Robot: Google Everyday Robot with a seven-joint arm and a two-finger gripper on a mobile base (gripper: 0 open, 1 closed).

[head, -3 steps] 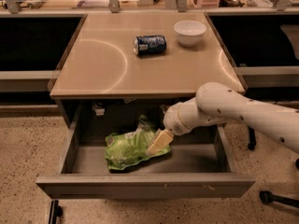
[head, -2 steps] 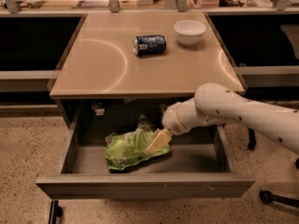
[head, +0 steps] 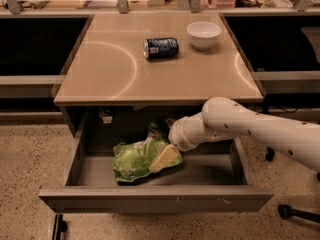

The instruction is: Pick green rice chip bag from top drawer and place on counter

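Gripper (head: 164, 158) sits inside the open drawer (head: 155, 199), reaching in from the drawer's right side, low over its floor; it is open. The green bag (head: 132, 159) lies in the drawer, left of centre, its right end against the gripper. Above the drawer, the counter (head: 100, 69) holds a can (head: 161, 48) and a white bowl (head: 203, 35).

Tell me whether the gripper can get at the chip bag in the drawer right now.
Probably yes: the drawer is open, and the gripper is down inside it at the right end of the bag, with nothing between them.
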